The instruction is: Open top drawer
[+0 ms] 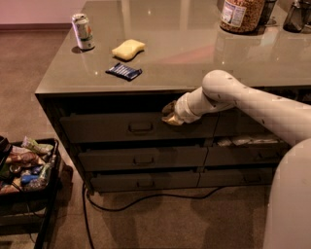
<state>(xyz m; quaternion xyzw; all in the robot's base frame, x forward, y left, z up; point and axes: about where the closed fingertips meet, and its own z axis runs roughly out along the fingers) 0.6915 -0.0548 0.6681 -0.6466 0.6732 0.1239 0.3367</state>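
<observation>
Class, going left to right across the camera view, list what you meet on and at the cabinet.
Soda can → yellow sponge → gripper, at the top drawer's upper edge → labelled jar.

On the table (pixel 194 53) lie six things: one can (pixel 82 31), one yellow sponge (pixel 128 49), one blue packet (pixel 124 71), one jar (pixel 241 12) and two dark containers (pixel 297 14) (cut off at the table's far right corner). The table's front has three wide drawers, the top drawer (pixel 97 129) and two lower wide drawers (pixel 112 158), plus two narrower drawers (pixel 238 155) in plain sight. One end effector (pixel 170 115) is at the table's front, by the top drawer's upper edge. Left of the table stands one cart (pixel 51 146); under the table's front runs one cable (pixel 146 199)
</observation>
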